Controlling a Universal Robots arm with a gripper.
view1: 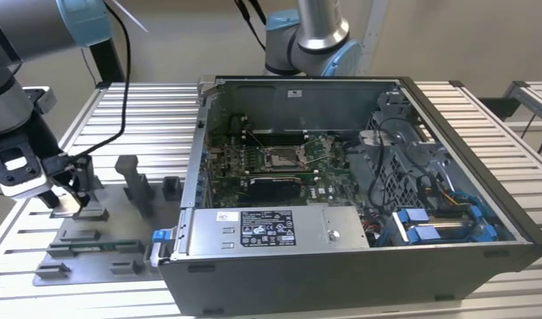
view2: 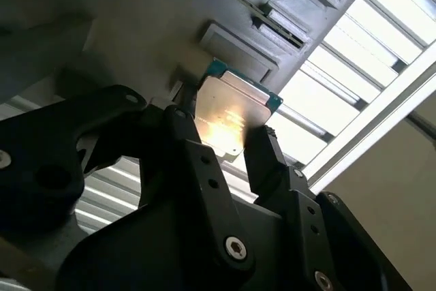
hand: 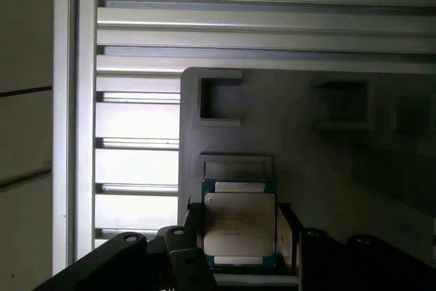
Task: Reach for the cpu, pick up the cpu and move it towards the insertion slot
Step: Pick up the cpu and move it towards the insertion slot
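The cpu (hand: 238, 226) is a thin square chip with a pale silvery top and a teal rim. It sits between the two black fingers (view2: 182, 131) of my gripper (view2: 225, 134), which is shut on its opposite edges. In both wrist views the chip hangs just over the grey fixture plate (hand: 320, 168), in front of a shallow square recess. In the exterior view my gripper (view1: 69, 203) is low over the plate's (view1: 103, 262) far corner on that view's left. The insertion slot (view1: 280, 157) is the square socket on the green board inside the open computer case, well to that view's right.
The open computer case (view1: 519, 232) stands on a slatted metal table (view1: 147, 106). Upright grey fixture blocks (view1: 133, 183) rise between my gripper and the case wall. A green memory stick (view1: 90, 244) lies on the plate. A second arm (view1: 311, 33) stands behind the case.
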